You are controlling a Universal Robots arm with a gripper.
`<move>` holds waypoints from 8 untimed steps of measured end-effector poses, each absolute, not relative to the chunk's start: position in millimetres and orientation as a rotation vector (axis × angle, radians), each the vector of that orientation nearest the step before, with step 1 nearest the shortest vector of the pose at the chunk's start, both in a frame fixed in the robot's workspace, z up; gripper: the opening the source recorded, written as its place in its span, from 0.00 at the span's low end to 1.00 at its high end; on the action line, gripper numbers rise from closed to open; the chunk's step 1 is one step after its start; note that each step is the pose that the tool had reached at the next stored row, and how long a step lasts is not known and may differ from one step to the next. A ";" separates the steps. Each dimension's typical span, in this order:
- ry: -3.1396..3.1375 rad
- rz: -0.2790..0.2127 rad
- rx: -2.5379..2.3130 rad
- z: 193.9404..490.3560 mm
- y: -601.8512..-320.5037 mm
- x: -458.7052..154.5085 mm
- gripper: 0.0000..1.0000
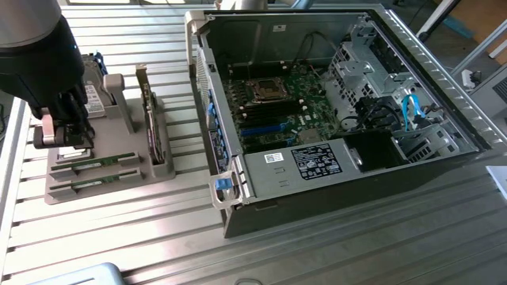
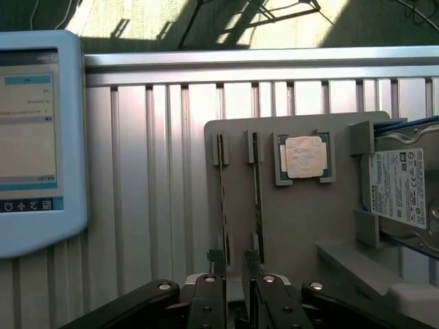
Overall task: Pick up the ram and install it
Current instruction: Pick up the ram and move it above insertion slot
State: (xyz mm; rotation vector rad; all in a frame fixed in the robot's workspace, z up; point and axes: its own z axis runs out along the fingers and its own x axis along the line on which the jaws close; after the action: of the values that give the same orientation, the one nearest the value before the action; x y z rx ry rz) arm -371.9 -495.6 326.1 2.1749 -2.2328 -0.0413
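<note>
Black-and-grey two-fingered gripper (image 1: 70, 141), exterior view: low over grey plastic holder (image 1: 154, 175), beside two long green ram sticks (image 1: 94, 161) lying in its slots. Wrist view: gripper (image 2: 233, 271) parted, pinching nothing; ram sticks (image 2: 221, 185) edge-on near fingertips.

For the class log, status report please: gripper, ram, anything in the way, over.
Gripper open, empty, above holder. Two ram sticks seated in holder slots, untouched. Nothing between gripper and sticks.

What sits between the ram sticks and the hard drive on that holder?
The square silver processor chip, in a recess of the holder beside the ram sticks; wrist view shows it.
</note>
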 end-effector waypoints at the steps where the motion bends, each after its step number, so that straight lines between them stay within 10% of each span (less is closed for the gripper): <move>1: -2.231 -0.041 2.176 324.4 -496.0 -371.9 0.25; 8: -2.219 -0.037 2.185 308.9 -499.0 -371.9 0.25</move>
State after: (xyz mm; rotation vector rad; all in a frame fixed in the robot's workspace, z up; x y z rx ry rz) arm -371.9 -499.0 308.9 2.1851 -2.2193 -0.0372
